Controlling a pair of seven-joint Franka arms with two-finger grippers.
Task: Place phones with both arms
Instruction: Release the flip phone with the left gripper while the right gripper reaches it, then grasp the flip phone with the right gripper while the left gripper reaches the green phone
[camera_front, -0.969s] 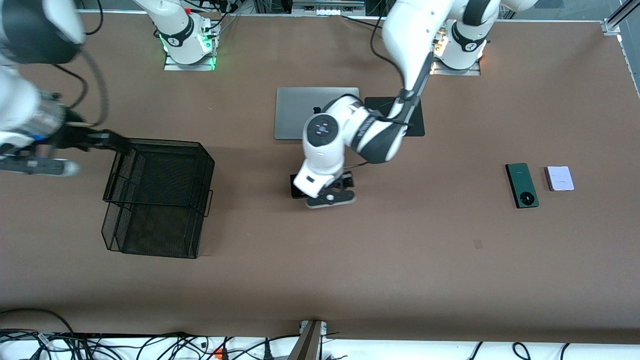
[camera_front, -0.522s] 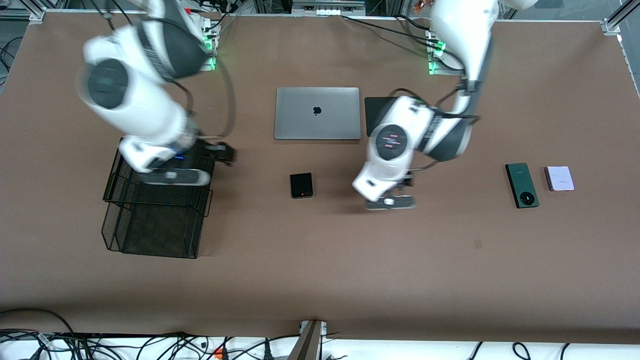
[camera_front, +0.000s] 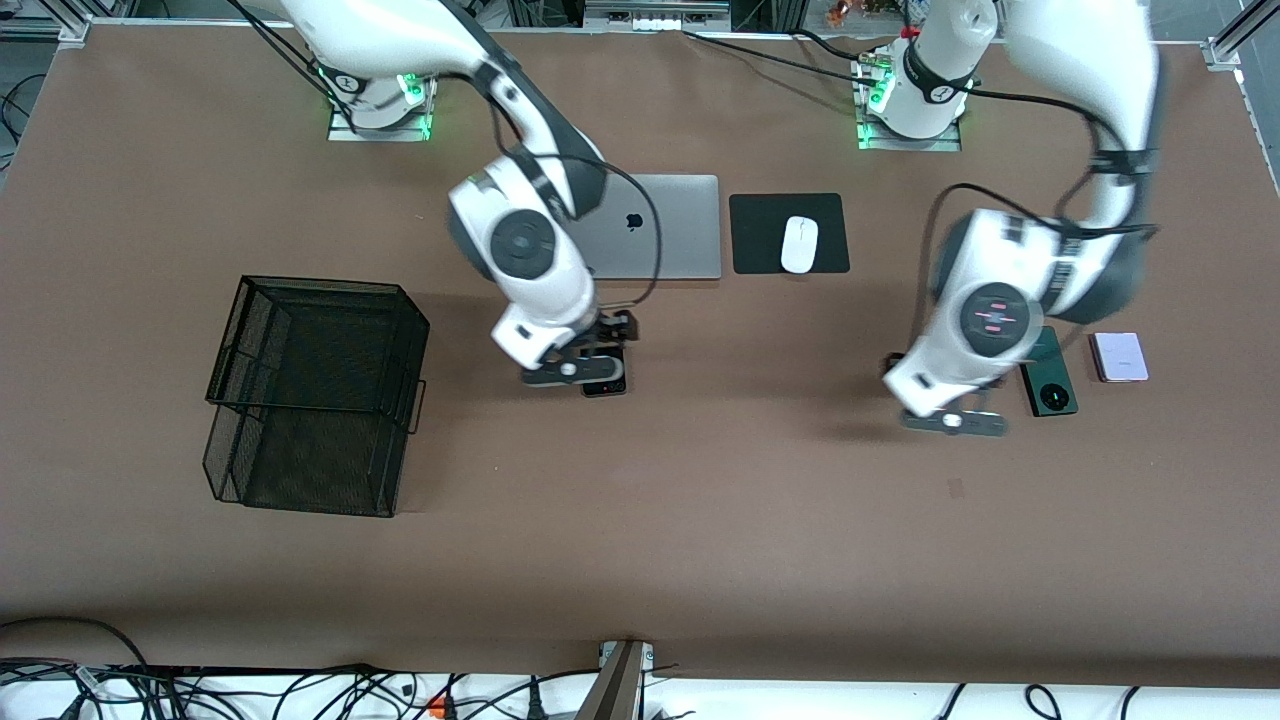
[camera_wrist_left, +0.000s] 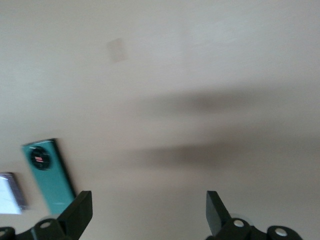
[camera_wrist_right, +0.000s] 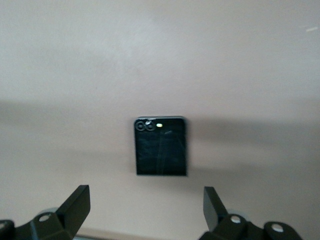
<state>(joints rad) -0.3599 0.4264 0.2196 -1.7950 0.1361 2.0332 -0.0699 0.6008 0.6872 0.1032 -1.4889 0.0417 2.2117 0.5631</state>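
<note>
A small squarish black phone (camera_front: 608, 388) (camera_wrist_right: 161, 146) lies on the brown table, nearer to the front camera than the laptop. My right gripper (camera_front: 598, 352) (camera_wrist_right: 145, 200) hangs over it, open, with nothing between the fingers. Toward the left arm's end of the table lie a long dark green phone (camera_front: 1048, 375) (camera_wrist_left: 47, 175) with a round camera ring and a pale lilac-white phone (camera_front: 1120, 357) (camera_wrist_left: 10, 192), side by side. My left gripper (camera_front: 975, 398) (camera_wrist_left: 148, 205) is over bare table just beside the green phone, open and empty.
A black wire-mesh basket (camera_front: 320, 285) stands toward the right arm's end of the table. A closed grey laptop (camera_front: 670, 235) and a black pad (camera_front: 760, 250) bearing a white mouse (camera_front: 799, 244) lie near the arms' bases.
Both arms swept toward the left arm's end of the table. The left gripper left the black phone for the green one. The right gripper came from the basket to over the black phone.
</note>
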